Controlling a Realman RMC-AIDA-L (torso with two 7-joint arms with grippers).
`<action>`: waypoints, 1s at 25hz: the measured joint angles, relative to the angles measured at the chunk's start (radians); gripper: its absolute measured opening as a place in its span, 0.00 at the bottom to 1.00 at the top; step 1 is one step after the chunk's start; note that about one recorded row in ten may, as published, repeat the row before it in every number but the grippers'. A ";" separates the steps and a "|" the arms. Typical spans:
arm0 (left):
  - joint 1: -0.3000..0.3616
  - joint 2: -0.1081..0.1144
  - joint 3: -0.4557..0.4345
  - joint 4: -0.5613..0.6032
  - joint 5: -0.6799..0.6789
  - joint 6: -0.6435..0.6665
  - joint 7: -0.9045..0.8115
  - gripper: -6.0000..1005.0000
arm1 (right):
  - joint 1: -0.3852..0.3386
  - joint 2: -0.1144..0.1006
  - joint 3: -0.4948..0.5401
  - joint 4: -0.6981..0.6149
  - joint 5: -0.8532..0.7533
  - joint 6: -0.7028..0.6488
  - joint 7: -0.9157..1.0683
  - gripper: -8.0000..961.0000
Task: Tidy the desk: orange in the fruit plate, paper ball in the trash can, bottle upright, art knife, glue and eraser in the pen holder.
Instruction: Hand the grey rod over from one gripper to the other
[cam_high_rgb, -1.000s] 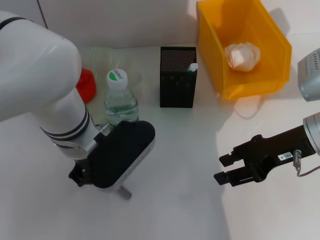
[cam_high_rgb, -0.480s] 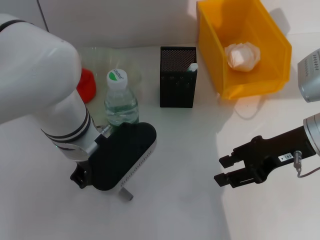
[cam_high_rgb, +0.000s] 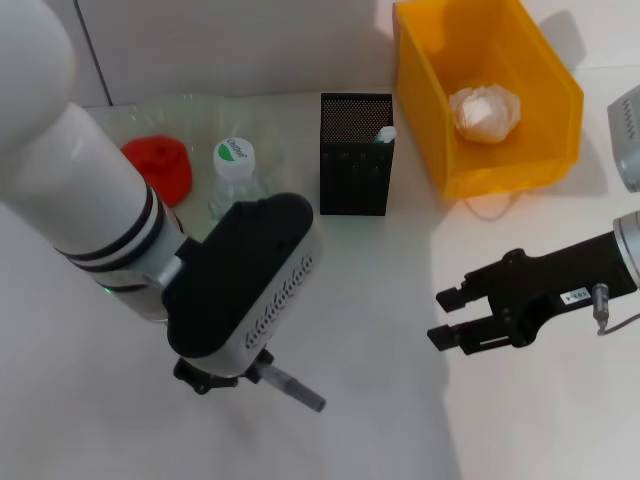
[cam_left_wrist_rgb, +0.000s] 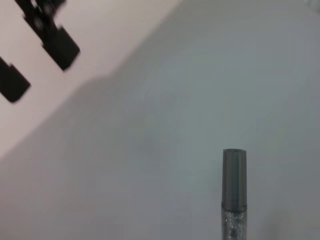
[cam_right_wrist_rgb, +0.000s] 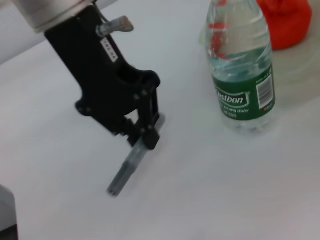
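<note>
The left tool (cam_right_wrist_rgb: 142, 132) is clenched on the art knife (cam_right_wrist_rgb: 131, 165), gripping the slim grey stick near one end while the rest juts out from between the fingers at a slant; whether its free end touches the white table (cam_high_rgb: 380, 330) cannot be told. In the head view the knife (cam_high_rgb: 292, 388) sticks out from under the arm's black wrist housing at the near left of the table, pointing toward the robot's right. The left wrist view shows the grey shaft (cam_left_wrist_rgb: 233, 192) against the bare table surface.

The right tool (cam_high_rgb: 446, 317) hovers over the right side of the table with its fingers apart and nothing between them.

The bottle (cam_right_wrist_rgb: 241, 70) stands upright, just beside the fruit plate (cam_high_rgb: 190, 108), with its white cap (cam_high_rgb: 234, 156) on. The orange (cam_high_rgb: 160, 167) lies in the plate. The black mesh pen holder (cam_high_rgb: 356, 155) stands near the middle at the back, with a white tip (cam_high_rgb: 385, 133) showing at its rim. The paper ball (cam_high_rgb: 485, 111) lies inside the yellow trash can (cam_high_rgb: 520, 170) at the far right.
</note>
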 joint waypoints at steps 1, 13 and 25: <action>0.004 0.001 -0.026 0.016 -0.042 0.015 0.003 0.15 | 0.003 0.002 0.016 0.001 0.000 -0.002 -0.015 0.57; 0.044 0.006 -0.219 0.042 -0.371 0.048 0.008 0.15 | -0.041 -0.010 0.327 0.050 0.201 -0.138 -0.298 0.57; 0.075 0.010 -0.438 -0.126 -0.740 0.057 -0.005 0.15 | -0.044 -0.042 0.547 0.119 0.222 -0.195 -0.452 0.57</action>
